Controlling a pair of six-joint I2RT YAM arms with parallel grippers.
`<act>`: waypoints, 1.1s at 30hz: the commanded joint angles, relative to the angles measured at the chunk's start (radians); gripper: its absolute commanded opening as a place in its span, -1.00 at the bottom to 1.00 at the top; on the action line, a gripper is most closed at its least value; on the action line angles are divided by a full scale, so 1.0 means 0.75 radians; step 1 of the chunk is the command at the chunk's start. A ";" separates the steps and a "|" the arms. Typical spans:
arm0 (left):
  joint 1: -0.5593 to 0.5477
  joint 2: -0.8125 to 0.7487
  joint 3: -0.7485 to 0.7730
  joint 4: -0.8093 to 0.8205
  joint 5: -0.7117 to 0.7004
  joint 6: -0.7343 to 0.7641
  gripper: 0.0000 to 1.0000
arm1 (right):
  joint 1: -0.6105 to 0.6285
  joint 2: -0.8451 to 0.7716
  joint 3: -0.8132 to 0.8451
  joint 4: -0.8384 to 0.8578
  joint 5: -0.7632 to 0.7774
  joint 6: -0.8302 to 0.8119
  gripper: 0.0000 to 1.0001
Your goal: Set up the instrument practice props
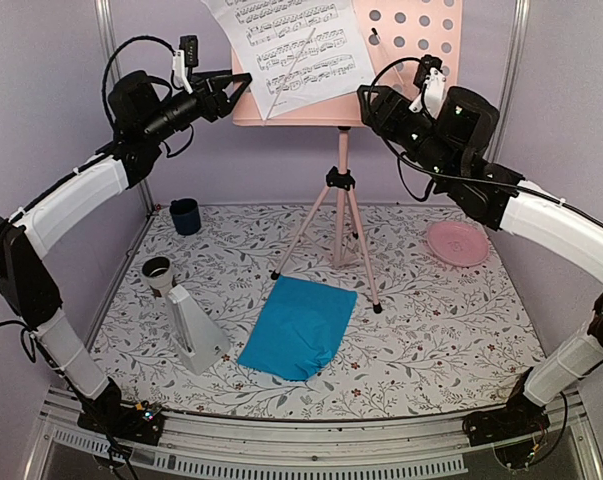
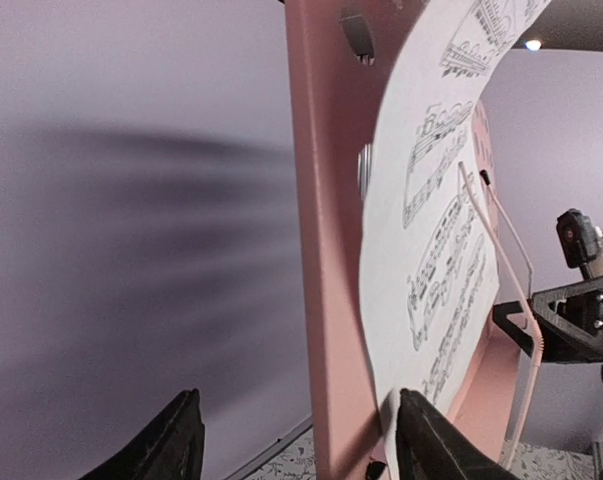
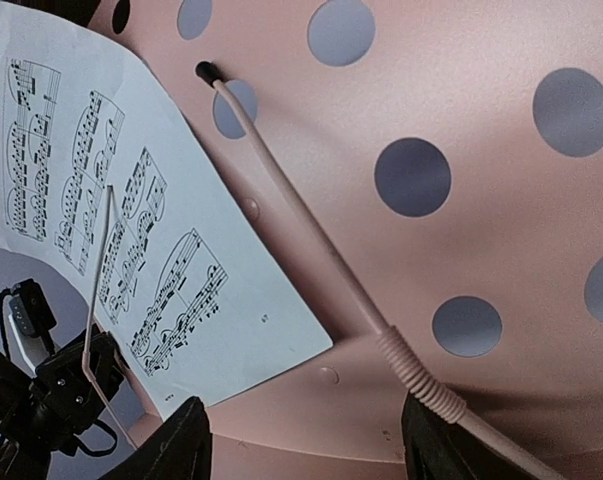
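Music stand [image 1: 411, 60] stands upper center of frame on the counter [image 1: 441, 320], w/ white sheet [image 1: 291, 45] resting on the tray's left half under a thin wire arm. Blue sheet [image 1: 299, 327] lies flat lower center, metronome [image 1: 194, 330] just left of it. Left gripper [image 1: 243, 92] is released, fingers apart w/ the tray's left edge btwn them. Right gripper [image 1: 364, 103] is also released, at the tray's lower right, nothing held.
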 commanded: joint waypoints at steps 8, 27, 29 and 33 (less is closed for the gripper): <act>-0.017 0.025 0.045 0.012 0.001 0.002 0.32 | -0.044 0.065 0.001 0.247 -0.113 0.028 0.22; -0.017 0.045 0.085 -0.006 0.018 0.004 0.31 | -0.057 0.156 0.049 0.424 -0.288 -0.032 -0.64; -0.017 0.044 0.087 -0.006 0.016 0.006 0.31 | -0.057 0.159 0.048 0.429 -0.295 -0.034 -0.83; -0.017 0.048 0.092 -0.009 0.014 0.006 0.31 | -0.058 0.169 0.052 0.431 -0.309 -0.044 -1.00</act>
